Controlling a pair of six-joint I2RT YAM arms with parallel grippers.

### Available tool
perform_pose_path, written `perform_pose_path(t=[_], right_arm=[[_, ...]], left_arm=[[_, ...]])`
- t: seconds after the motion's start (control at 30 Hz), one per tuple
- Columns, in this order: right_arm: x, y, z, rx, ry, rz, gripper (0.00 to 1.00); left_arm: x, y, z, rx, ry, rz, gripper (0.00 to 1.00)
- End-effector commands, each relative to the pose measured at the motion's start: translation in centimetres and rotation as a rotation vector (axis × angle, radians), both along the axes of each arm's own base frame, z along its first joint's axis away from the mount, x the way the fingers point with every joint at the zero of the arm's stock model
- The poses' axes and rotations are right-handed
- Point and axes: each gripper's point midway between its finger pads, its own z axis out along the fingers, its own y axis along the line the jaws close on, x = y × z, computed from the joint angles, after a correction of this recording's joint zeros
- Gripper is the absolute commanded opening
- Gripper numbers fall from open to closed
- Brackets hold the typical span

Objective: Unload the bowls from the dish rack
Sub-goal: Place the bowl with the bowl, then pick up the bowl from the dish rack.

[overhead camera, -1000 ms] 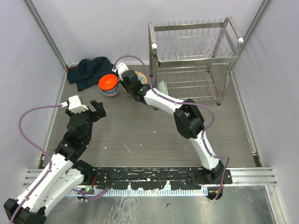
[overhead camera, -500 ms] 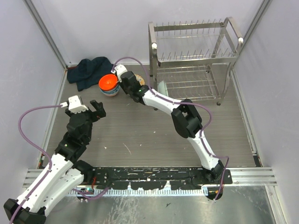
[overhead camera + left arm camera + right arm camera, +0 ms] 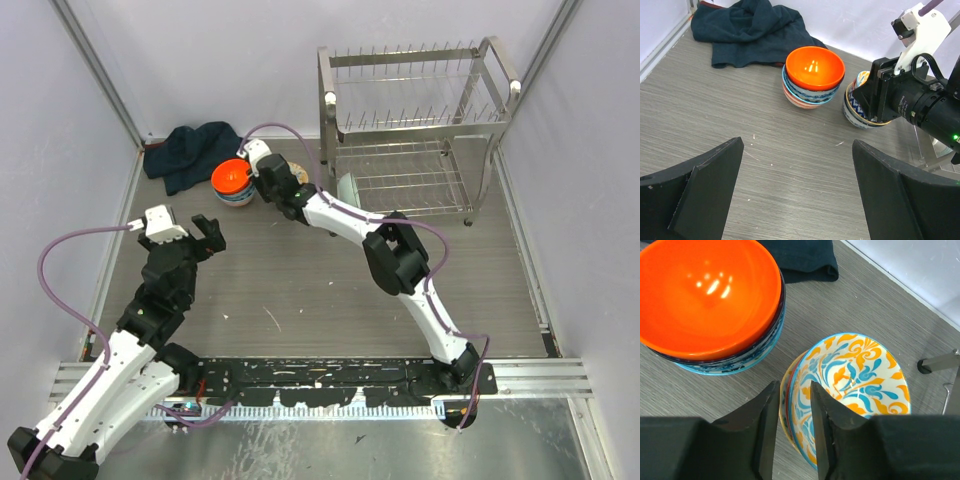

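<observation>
In the right wrist view a blue-and-orange floral bowl (image 3: 855, 375) sits nested in another bowl on the table. My right gripper (image 3: 792, 390) straddles its left rim, one finger outside and one inside. The jaws stand slightly parted, with a gap on both sides of the rim. To its left, a bright orange bowl (image 3: 705, 295) tops a stack of patterned bowls (image 3: 234, 181). The dish rack (image 3: 415, 130) stands at the back right, and a pale mint bowl (image 3: 347, 187) leans at its lower left corner. My left gripper (image 3: 797, 145) hangs wide open over bare table, well short of the bowls.
A dark blue cloth (image 3: 190, 150) lies crumpled at the back left, just behind the orange stack. The right arm (image 3: 395, 255) stretches diagonally across the table's middle. Grey walls close in on the left, right and back.
The right gripper's jaws have parted a little from the floral bowl's rim. The right wrist has edged slightly left. The left arm has not moved.
</observation>
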Motion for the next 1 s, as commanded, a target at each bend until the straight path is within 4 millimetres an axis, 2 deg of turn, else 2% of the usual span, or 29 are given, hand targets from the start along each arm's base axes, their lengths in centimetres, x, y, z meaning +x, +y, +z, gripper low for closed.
perform_pose_path(t=[0.0, 0.1, 0.23, 0.37, 0.47, 0.53, 0.67, 0.73, 0.83, 0.87, 0.9, 0.97], right_arm=[[0.5, 1.2, 6.1, 0.125, -0.11, 0.007, 0.41], [-0.1, 1.1, 7.6, 0.154, -0.135, 0.013, 0.47], [-0.8, 0.5, 10.4, 0.184, -0.165, 0.016, 0.48], [-2.5, -0.2, 13.3, 0.207, -0.206, 0.025, 0.49], [-4.6, -0.4, 15.8, 0.232, -0.234, 0.039, 0.5], [-6.7, -0.4, 17.1, 0.245, -0.248, 0.053, 0.51], [-11.9, -1.3, 18.1, 0.254, -0.261, 0.037, 0.55], [-13.6, -3.3, 17.9, 0.274, -0.245, -0.007, 0.55], [-16.0, -7.5, 17.4, 0.351, -0.217, -0.069, 0.55], [-16.9, -8.8, 17.4, 0.384, -0.216, -0.078, 0.55], [-18.1, -10.6, 18.3, 0.433, -0.225, -0.082, 0.55], [-19.6, -13.2, 18.4, 0.485, -0.229, -0.099, 0.55]], left_arm=[[0.0, 0.5, 0.0, 0.003, -0.018, 0.022, 0.98], [0.1, 0.4, 0.0, 0.004, -0.017, 0.021, 0.98], [0.2, 0.4, -0.1, 0.004, -0.015, 0.021, 0.98], [0.1, 0.4, 0.2, 0.0, -0.022, 0.021, 0.98], [0.1, 0.3, 0.2, -0.001, -0.025, 0.013, 0.98], [0.1, 0.3, 0.1, -0.001, -0.026, 0.01, 0.98], [0.0, -0.1, 0.3, -0.003, -0.028, -0.013, 0.98], [0.0, -0.3, 0.4, -0.003, -0.024, -0.026, 0.98], [-0.1, -0.6, 0.4, -0.01, -0.026, -0.043, 0.98], [-0.1, -0.7, 0.5, -0.015, -0.029, -0.05, 0.98], [-0.2, -0.8, 0.6, -0.019, -0.033, -0.054, 0.98], [-0.2, -0.9, 0.6, -0.025, -0.037, -0.061, 0.98]])
